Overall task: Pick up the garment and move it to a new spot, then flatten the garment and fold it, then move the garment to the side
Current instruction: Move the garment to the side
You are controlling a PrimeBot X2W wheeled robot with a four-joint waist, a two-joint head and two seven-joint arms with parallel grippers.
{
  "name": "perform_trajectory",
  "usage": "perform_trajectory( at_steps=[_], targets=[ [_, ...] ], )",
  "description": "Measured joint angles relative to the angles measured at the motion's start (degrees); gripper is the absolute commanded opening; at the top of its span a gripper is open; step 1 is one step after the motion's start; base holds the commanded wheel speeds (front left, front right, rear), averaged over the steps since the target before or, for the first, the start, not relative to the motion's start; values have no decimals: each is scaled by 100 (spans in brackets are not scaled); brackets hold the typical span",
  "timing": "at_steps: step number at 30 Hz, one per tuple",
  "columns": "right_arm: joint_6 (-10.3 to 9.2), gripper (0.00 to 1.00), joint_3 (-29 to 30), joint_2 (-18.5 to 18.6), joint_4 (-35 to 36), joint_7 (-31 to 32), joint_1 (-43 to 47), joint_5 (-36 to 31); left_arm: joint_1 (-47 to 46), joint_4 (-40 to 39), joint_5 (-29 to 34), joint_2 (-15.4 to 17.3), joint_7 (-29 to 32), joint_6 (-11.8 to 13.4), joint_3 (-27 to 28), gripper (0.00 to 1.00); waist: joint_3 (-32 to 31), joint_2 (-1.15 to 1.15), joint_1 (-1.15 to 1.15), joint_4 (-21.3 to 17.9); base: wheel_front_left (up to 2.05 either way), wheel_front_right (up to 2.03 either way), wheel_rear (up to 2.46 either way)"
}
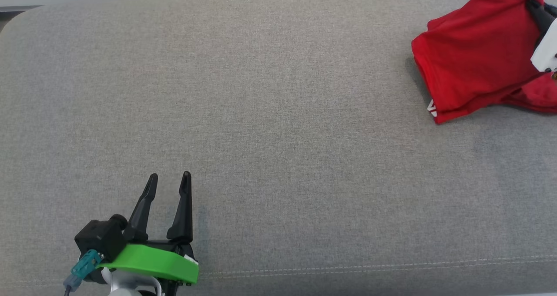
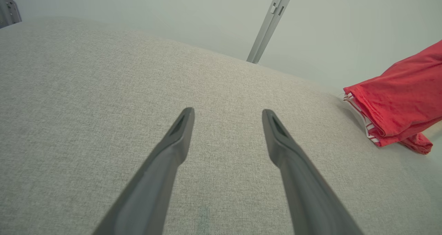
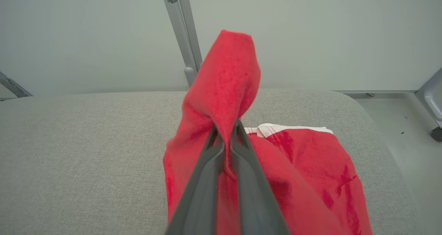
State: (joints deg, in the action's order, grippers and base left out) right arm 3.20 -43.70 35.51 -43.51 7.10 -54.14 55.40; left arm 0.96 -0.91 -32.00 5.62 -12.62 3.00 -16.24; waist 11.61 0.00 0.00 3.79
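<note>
Garment (image 1: pixel 474 61), red, at 2 o'clock on the cushion (image 1: pixel 278 113), stacked in rough layers, one peak pulled up. Right claw (image 3: pixel 225 131) clamped on that peak. Left claw (image 1: pixel 169 175) at 7 o'clock, fingers apart, nothing in it, well clear of the garment. Layered hems suggest folding is done and this is the move aside; could equally be the first pickup.

Wall (image 2: pixel 172 13) pale, bare. Cushion grey woven, seam along near edge. Metal post (image 3: pixel 181 31) behind.
</note>
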Motion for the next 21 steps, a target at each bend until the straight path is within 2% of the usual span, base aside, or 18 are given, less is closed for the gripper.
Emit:
perform_trajectory(
  at_steps=[12,21],
  targets=[
    [-80,0,-242,391,-235,467,-516,-423,-44,-79,58,65,57,0,-4,100,223,0,0,126,0,0,0],
    [-140,0,-636,814,-369,762,-884,-1102,-104,-216,100,124,162,2,-9,100,461,0,0,130,0,0,0]
  ],
)
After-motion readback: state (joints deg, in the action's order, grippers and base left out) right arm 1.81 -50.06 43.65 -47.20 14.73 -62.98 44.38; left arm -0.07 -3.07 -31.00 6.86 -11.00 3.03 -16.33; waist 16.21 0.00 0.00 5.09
